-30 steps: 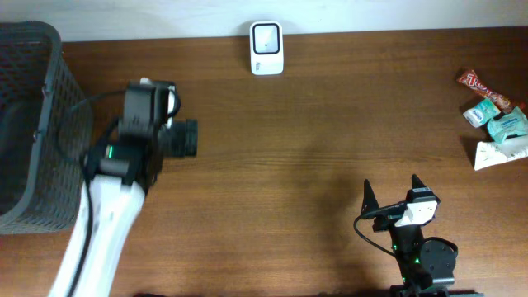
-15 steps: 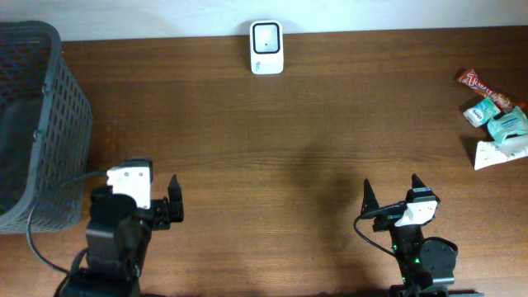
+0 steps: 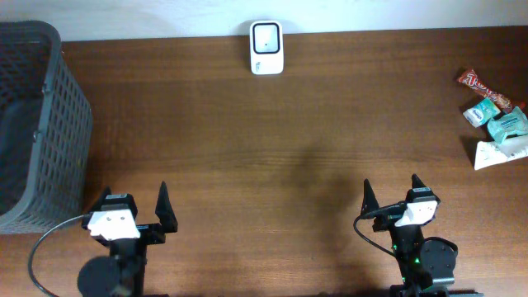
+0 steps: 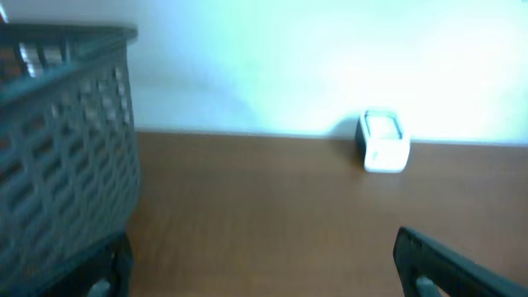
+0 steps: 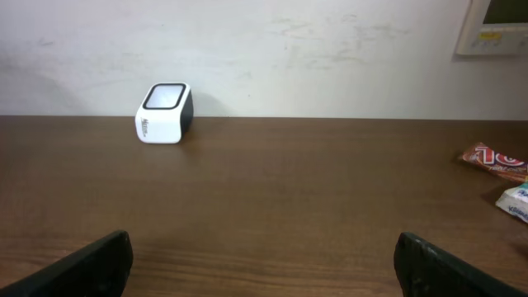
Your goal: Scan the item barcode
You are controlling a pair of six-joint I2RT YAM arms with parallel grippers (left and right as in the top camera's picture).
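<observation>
Now, my left gripper: fingers spread wide, pinching nothing, over the near left of the brown wooden table.
My right gripper: fingers spread wide too, bare, at the near right.
Small white box-shaped scanner with a dark window: far edge, middle, by the wall.
Red, teal and white snack packets: clustered at the far right edge, well apart from my fingers.
Dark grey plastic mesh basket: far left.

One scanner; one basket; about four snack packets; left tool, right tool.
</observation>
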